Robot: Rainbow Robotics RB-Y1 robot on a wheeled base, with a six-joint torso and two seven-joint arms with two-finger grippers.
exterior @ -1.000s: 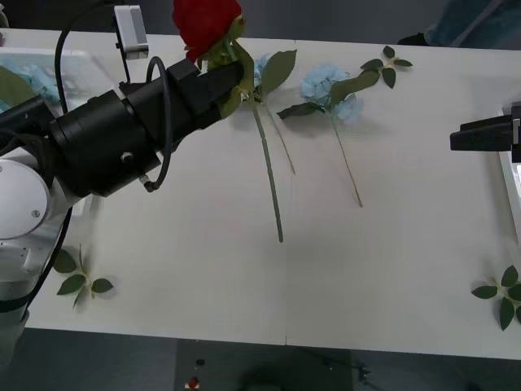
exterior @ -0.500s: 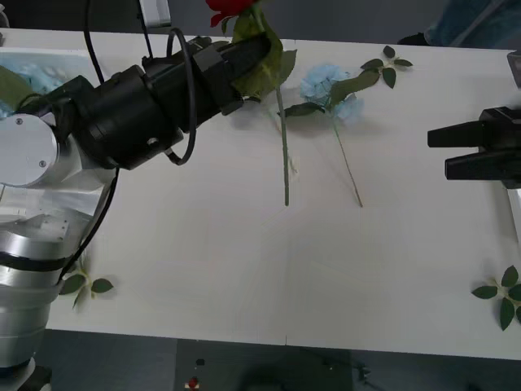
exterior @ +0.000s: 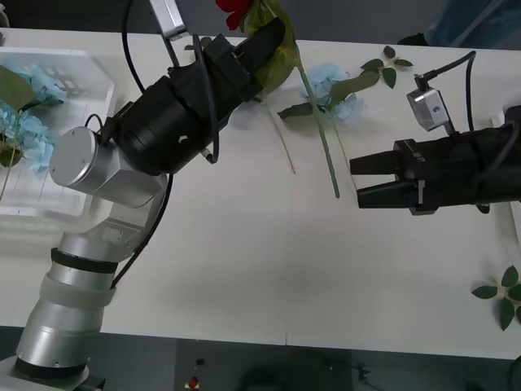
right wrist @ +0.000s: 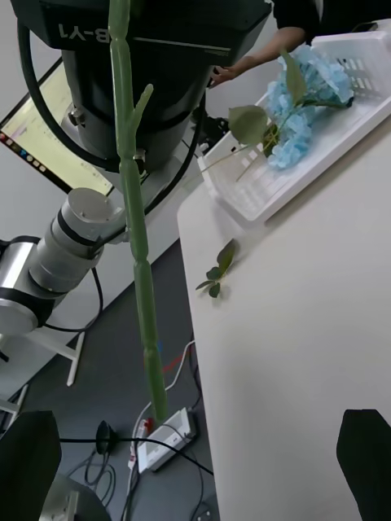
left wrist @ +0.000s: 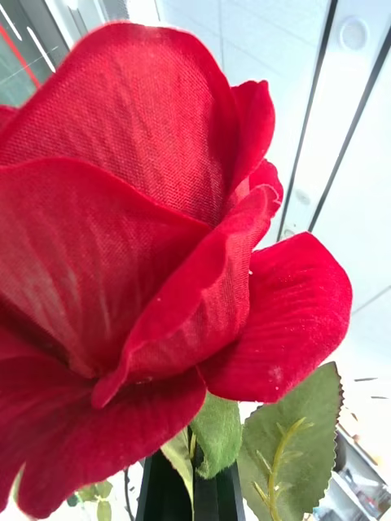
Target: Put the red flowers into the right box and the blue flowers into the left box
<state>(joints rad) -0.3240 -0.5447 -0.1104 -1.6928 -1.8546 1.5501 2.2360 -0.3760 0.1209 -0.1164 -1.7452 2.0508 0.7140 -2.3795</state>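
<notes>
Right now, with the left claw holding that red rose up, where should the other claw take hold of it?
Probably on the bare lower stem, coming in from the robot's right. It hangs free and slants down from the left claw, and the open right claw already faces its tip.

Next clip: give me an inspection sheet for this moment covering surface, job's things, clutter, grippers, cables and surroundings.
Surface: white table, a seam down its middle.
Job's things: red rose lifted above the table's far side, stem hanging down; blue flowers lying in the left box; another blue flower on the table at the far side; right box a strip at the edge.
Clutter: loose leaf sprigs near the right edge, more at the far side.
Grippers: left gripper shut on the rose just under the bloom; right gripper open, fingers beside the stem's tip.
Cables: black cables looping over the left arm, one on the right wrist.
Surroundings: monitor and floor cables in the right wrist view.
</notes>
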